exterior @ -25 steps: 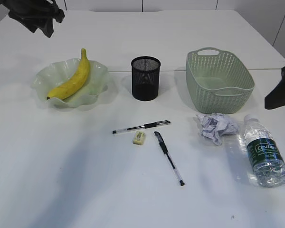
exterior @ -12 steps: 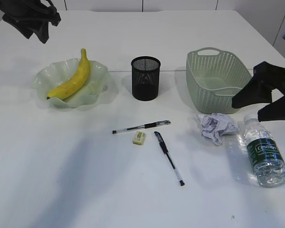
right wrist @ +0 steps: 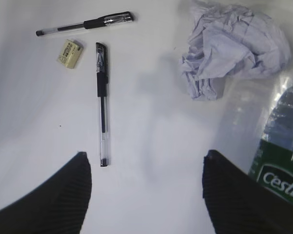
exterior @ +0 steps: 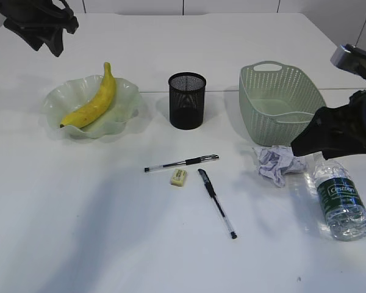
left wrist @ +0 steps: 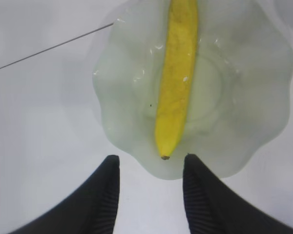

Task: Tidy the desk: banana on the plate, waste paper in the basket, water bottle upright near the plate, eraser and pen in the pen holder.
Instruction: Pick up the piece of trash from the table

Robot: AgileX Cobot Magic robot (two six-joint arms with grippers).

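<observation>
The yellow banana (exterior: pixel 88 104) (left wrist: pixel 176 83) lies in the pale green wavy plate (exterior: pixel 127 97) (left wrist: pixel 244 97). My left gripper (exterior: pixel 41 25) (left wrist: pixel 151 158) hangs open and empty above the plate's near rim. The crumpled waste paper (exterior: pixel 279 163) (right wrist: pixel 234 46) sits in front of the basket (exterior: pixel 280 104). Beside the paper the water bottle (exterior: pixel 341 198) (right wrist: pixel 281 161) lies on its side. My right gripper (exterior: pixel 311 141) (right wrist: pixel 146 155) hovers open and empty over the desk, just right of the paper. The eraser (exterior: pixel 179 177) (right wrist: pixel 70 53) and two pens (exterior: pixel 182 163) (exterior: pixel 217 202) lie mid-desk. The black pen holder (exterior: pixel 186 101) stands upright.
The white desk (exterior: pixel 110 232) has a seam line running across it behind the plate and basket. The basket stands between the right arm and the desk's far edge.
My right arm has swung in from the right edge, toward the left, and now hovers by the waste paper and bottle. The left arm shifted slightly left, then stayed still.
</observation>
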